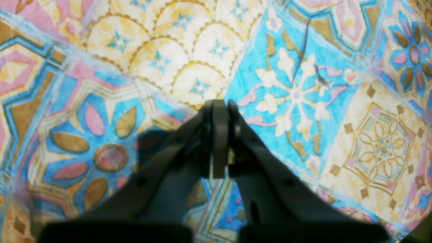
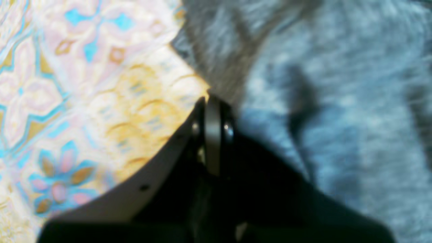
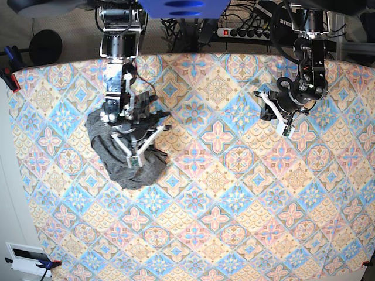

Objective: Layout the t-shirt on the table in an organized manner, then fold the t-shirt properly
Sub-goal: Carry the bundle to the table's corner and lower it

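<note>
— Bench (image 3: 234, 234) first, since it is the biggest thing: why does so much of its tiled cloth lie bare?

— Because the t-shirt (image 3: 126, 155) is not spread at all. It sits in a dark grey crumpled heap toward the side of the bench where the right arm works, well apart from the other arm. Laying it out has not visibly begun, I would judge, so folding is a long way off.

— And the right gripper (image 3: 135, 161), why is it placed there?

— It hangs over the heap's edge. In the right wrist view its jaws are pressed together at the line where grey cloth meets pattern, and I see the fabric's edge held between them, though that view is blurred. My guess is that it is dragging the shirt by that edge.

— The left gripper (image 1: 219, 104)?

— Shut too, with nothing in it, over bare pattern far from the shirt. It looks parked out of the way; to help flatten the garment it would need to cross toward the heap.

— Anything smaller?

— A thin dark thread (image 1: 305, 44) lies on a blue tile just ahead of the left gripper. It seems of no concern to the task.
</note>
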`<state>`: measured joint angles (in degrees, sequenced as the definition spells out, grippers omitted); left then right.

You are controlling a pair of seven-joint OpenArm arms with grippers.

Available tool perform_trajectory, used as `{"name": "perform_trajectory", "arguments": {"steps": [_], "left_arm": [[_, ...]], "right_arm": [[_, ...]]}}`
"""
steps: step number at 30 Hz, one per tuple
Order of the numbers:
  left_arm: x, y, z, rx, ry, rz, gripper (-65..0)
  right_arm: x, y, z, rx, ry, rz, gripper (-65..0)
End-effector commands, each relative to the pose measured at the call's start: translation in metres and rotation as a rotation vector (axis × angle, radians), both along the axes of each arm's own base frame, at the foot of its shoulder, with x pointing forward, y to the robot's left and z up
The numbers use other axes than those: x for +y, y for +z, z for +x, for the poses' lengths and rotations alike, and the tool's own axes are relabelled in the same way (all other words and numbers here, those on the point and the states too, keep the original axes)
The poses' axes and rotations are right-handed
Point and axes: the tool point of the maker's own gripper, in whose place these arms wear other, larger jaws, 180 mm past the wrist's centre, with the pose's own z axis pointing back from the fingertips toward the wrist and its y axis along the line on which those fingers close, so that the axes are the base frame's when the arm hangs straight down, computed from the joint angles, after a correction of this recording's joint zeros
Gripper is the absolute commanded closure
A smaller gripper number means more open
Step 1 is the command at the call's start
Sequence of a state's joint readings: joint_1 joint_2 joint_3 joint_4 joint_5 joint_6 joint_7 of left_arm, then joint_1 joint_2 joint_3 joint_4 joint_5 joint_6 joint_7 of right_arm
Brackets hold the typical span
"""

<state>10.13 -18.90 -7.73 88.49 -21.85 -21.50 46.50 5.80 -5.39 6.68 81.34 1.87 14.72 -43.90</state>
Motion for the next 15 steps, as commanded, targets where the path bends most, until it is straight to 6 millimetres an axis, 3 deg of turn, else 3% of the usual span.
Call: {"name": "perform_trajectory", "arguments": {"steps": [1, 9, 15], "left_arm": [[0.013, -0.007, -0.007, 0.048, 0.01, 0.062, 0.0], [0.013, -0.005, -0.003, 0.039, 0.01, 0.062, 0.0], [0.013, -0.004, -0.002, 0.038, 0.01, 0.062, 0.0]], "right_arm": [[-0.014, 0.021, 0.02, -0.075, -0.029, -0.016, 0.0], [-0.092, 0.021, 0.019, -0.073, -0.149, -0.099, 0.0], [-0.128, 0.027, 0.018, -0.079, -0.163, -0.174, 0.0]]}}
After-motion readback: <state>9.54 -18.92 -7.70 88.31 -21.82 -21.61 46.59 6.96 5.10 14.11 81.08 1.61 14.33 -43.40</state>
